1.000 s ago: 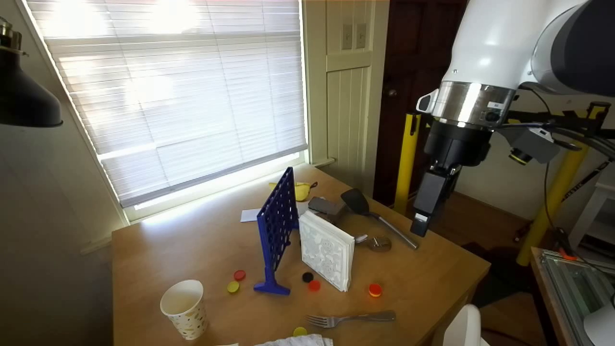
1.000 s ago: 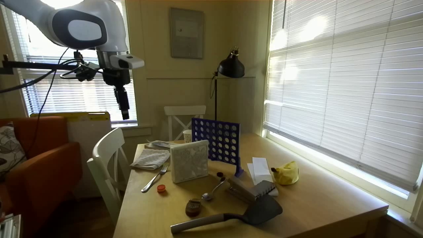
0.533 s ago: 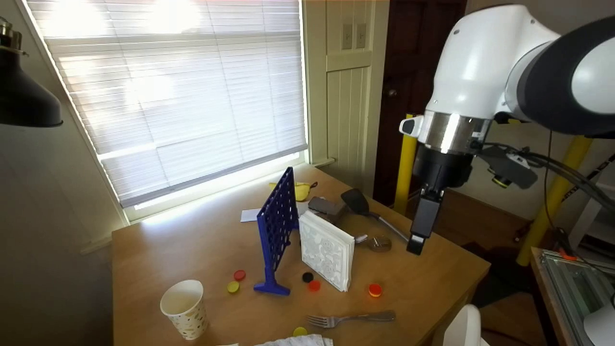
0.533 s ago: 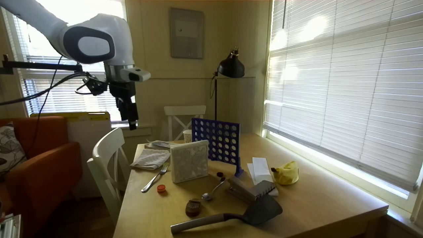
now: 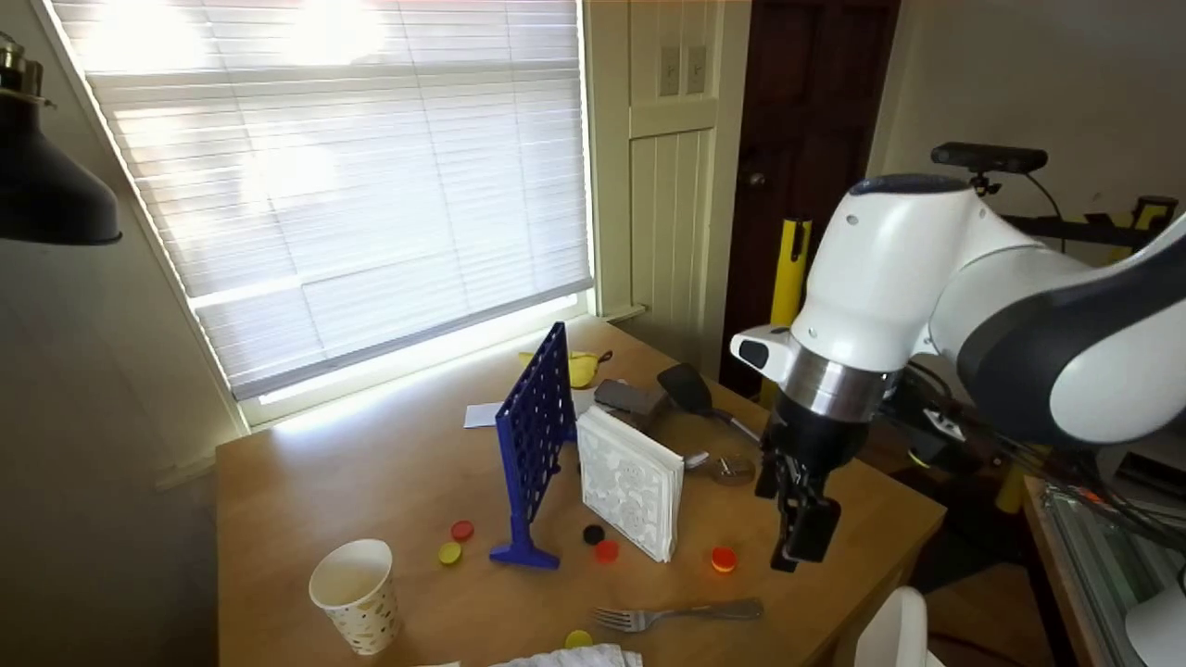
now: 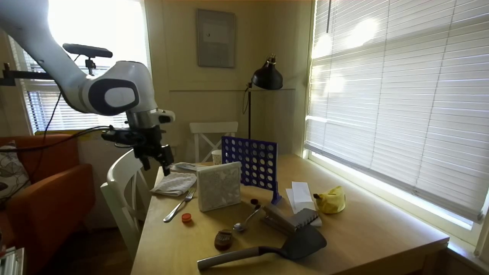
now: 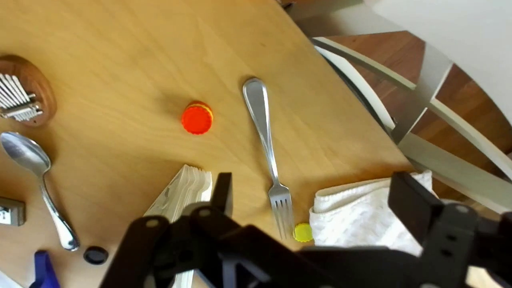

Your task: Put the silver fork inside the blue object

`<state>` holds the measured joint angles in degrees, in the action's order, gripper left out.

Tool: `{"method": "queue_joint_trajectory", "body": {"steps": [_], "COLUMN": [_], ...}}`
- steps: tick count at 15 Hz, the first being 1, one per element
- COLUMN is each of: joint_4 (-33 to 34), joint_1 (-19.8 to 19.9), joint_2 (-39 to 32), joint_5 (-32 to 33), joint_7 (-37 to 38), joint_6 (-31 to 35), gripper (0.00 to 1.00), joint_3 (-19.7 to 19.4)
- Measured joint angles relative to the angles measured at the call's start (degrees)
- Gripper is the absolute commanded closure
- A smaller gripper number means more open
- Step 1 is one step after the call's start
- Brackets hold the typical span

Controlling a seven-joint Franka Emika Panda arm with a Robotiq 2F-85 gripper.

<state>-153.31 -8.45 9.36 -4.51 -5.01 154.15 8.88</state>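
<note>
The silver fork [image 5: 704, 611] lies flat on the table near its edge. It also shows in another exterior view [image 6: 178, 208] and in the wrist view [image 7: 265, 136], tines toward the gripper. The blue object [image 5: 537, 435], an upright panel with a grid of holes, stands on the table behind the white box; it shows in another exterior view [image 6: 250, 162]. In the wrist view only a blue corner [image 7: 45, 274] shows. My gripper [image 7: 316, 196] is open and empty, above the table. In the wrist view the fork's tines appear between its fingers. Both exterior views show the gripper [image 5: 788, 533] [image 6: 156, 168] above the fork's level.
A white box [image 5: 630, 482] stands between fork and panel. A white cloth [image 7: 356, 216] and a yellow cap [image 7: 303, 232] lie by the tines. A red cap [image 7: 197, 118], spoon [image 7: 26, 152], spatula [image 6: 301, 244] and cup [image 5: 357, 593] are on the table. A white chair [image 6: 130, 183] stands at the edge.
My arm has come down toward the table, and the gripper has turned. Its fingers now show spread apart; before they looked close together. The fork and the blue panel have not moved.
</note>
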Motion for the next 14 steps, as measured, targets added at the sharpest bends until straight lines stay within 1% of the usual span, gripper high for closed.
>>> {"method": "queue_joint_trajectory", "body": {"steps": [1, 2, 10, 12, 14], "joint_4": [-1.2, -1.8, -1.2, -0.3, 1.3], "joint_1": [0.3, 0.3, 0.3, 0.5, 0.7], "joint_2": [-1.6, -2.8, -3.0, -5.5, -9.6], "joint_5": [3.3, 4.0, 4.0, 4.8, 6.4], "joint_7": [0.1, 0.5, 0.5, 0.4, 0.4], "joint_6": [4.6, 6.1, 5.9, 7.3, 9.4], "gripper": [0.0, 0.0, 0.0, 0.0, 0.0], "joint_3": [0.1, 0.0, -0.3, -0.6, -0.7]}}
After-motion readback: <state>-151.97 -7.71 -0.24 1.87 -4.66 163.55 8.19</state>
